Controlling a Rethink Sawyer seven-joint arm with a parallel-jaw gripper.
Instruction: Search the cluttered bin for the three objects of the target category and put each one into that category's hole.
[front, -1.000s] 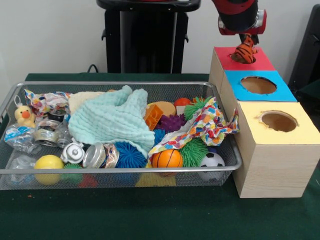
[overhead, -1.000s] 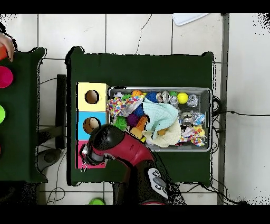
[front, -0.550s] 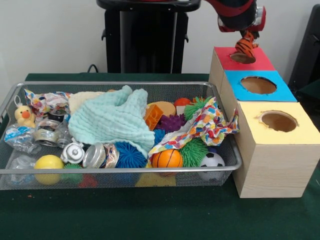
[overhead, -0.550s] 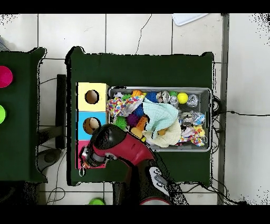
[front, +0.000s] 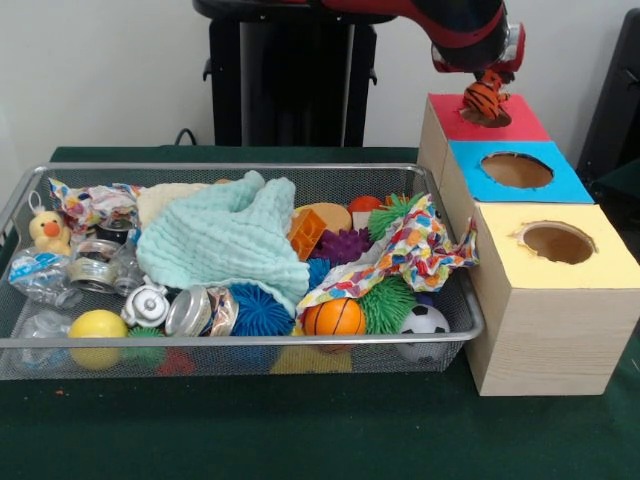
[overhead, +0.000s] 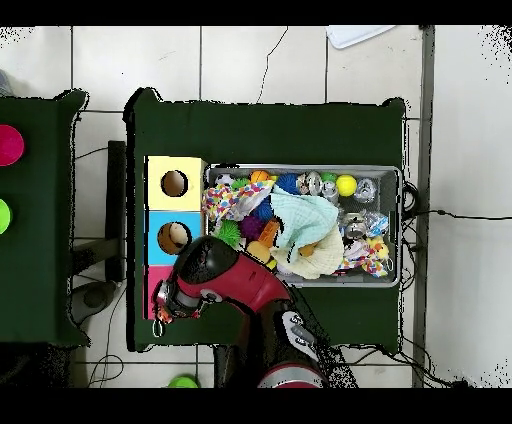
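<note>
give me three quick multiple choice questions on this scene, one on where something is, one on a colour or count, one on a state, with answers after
1. Where is the orange striped toy?
A. under the mint cloth
B. at the end effector, over the red box's hole
C. inside the yellow box

2. How many coloured box tops with holes stand beside the bin?
A. two
B. three
C. five

3. What state is the mint cloth in?
A. crumpled on top of the clutter in the bin
B. folded flat on the table
C. hanging from the arm

Answers:
1 B: the front view shows the toy under the end effector, just over the red box.
2 B: red, blue box and yellow box stand in a row.
3 A: it lies bunched over toys inside the wire bin.
</note>
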